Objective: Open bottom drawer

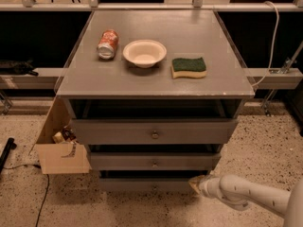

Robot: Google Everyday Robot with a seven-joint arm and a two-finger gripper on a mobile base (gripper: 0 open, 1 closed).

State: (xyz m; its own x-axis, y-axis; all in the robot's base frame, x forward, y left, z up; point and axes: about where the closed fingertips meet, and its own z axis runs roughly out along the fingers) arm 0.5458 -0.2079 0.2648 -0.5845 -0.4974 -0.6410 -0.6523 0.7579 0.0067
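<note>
The gripper (195, 184) is hovering just beside the right end of the bottom drawer (142, 185); whether it is spread or closed cannot be told.

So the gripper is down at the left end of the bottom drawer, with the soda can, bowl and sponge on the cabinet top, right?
No. The camera view shows the gripper at the right end of the bottom drawer, not the left. The soda can, bowl and sponge are on the cabinet top, as you said.
</note>
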